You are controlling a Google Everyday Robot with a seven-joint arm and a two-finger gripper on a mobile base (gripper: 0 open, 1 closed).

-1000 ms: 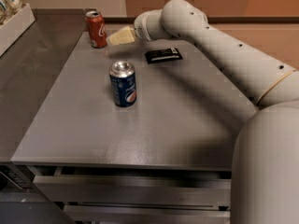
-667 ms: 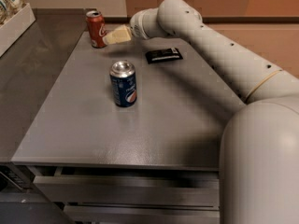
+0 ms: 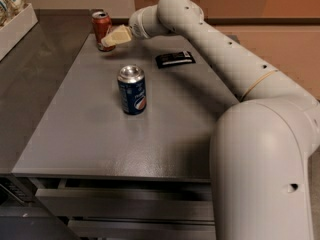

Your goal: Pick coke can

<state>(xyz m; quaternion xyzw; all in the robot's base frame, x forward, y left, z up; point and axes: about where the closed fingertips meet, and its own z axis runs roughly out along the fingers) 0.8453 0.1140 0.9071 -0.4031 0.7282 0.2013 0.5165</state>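
The coke can point(image 3: 100, 28), red with a silver top, stands upright at the far left corner of the grey table point(image 3: 90, 139). My gripper point(image 3: 114, 37), cream coloured at the end of the white arm point(image 3: 215, 49), reaches in from the right. It sits right against the can's right side and overlaps its lower right edge in the camera view. Whether it touches the can I cannot tell.
A dark blue Pepsi can point(image 3: 132, 90) stands upright mid-table, nearer than the coke can. A flat black object point(image 3: 174, 59) lies to the right of the gripper, under the arm. A white bin point(image 3: 17, 26) with snack bags stands on the dark counter at the left. Drawers point(image 3: 125, 209) run below the table's front edge.
The gripper has moved left towards the coke can and now overlaps its right side. Both cans and the black object have stayed in place.
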